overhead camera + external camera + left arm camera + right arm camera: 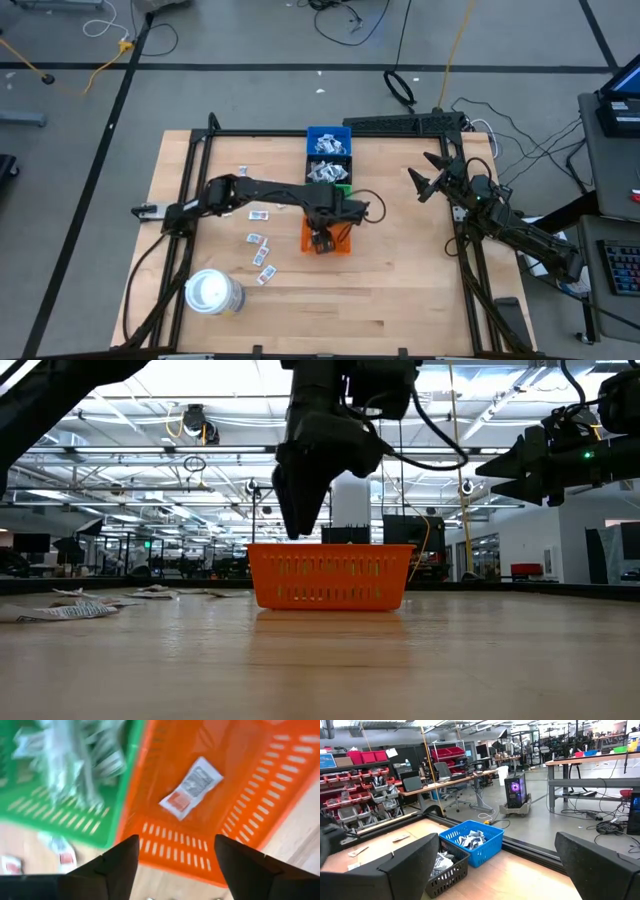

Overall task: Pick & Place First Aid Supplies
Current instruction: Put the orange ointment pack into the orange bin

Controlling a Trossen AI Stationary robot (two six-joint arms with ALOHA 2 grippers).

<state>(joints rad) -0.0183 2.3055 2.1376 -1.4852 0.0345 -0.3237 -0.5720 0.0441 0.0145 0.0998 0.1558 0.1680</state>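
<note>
Dark fingers (pixel 115 870) of my left hand (pixel 175 865) stand wide apart over the orange slotted plastic bin (pixel 280 785), holding nothing; a small white packet with a reddish mark (pixel 191 788) lies flat inside, so I'd guess that one's sorted. Only the wrist view shows it, since the low view just sees the bin wall. From above, more loose white packets (pixel 259 240) wait on the wooden worktop (pixel 400 290). My right hand (pixel 428 176) is parked wide open, off by the frame.
</note>
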